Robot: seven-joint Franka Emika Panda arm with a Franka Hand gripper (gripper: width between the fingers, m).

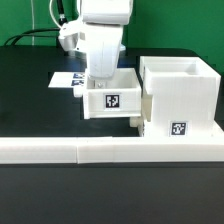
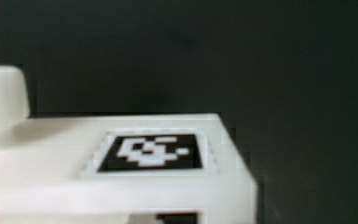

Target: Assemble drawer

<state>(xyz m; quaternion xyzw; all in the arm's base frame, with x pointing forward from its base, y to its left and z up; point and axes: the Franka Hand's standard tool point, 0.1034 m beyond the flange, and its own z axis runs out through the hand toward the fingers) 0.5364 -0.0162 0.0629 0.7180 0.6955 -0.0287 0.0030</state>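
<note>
A small white tray [image 1: 110,100] with a black-and-white tag on its face is held in the air by my gripper at the exterior view's left side of the tall white housing [image 1: 182,90]. The housing is open at the top and has a tag low on its front. My gripper [image 1: 101,84] reaches straight down onto the tray's top. Its fingertips are hidden by the hand and the tray wall. The wrist view shows a white tagged surface [image 2: 153,152] very close up, with a rounded white part [image 2: 2,95] beside it. A second tray is not in view.
A long low white wall strip [image 1: 100,151] runs along the front, touching the housing's base. The marker board [image 1: 66,78] lies flat on the black table [image 1: 30,100] behind the tray, at the exterior view's left.
</note>
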